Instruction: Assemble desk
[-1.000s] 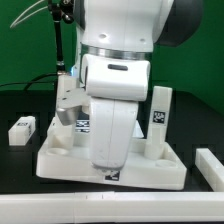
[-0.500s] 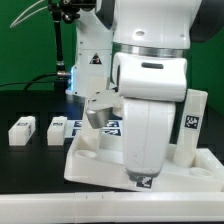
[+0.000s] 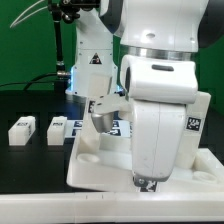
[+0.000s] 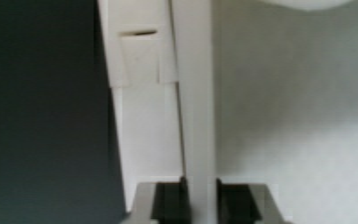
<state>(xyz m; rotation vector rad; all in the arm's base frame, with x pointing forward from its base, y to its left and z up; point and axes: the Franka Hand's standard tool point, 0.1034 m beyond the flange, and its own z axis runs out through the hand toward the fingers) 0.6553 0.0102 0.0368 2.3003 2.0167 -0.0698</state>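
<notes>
The white desk top lies on the black table, rim up. One white leg stands upright at its corner on the exterior view's right. Two loose legs lie on the table at the exterior view's left. My gripper reaches down at the top's near edge and is shut on its rim. In the wrist view the thin white rim wall runs between my two dark fingers, and my gripper pinches it. The arm hides much of the top.
The marker board lies flat behind the desk top. A long white rail runs along the table's front edge. A dark stand rises at the back by the green wall.
My gripper and the desk top with its upright leg have slid toward the exterior view's right. A second loose leg has come into sight at the left.
</notes>
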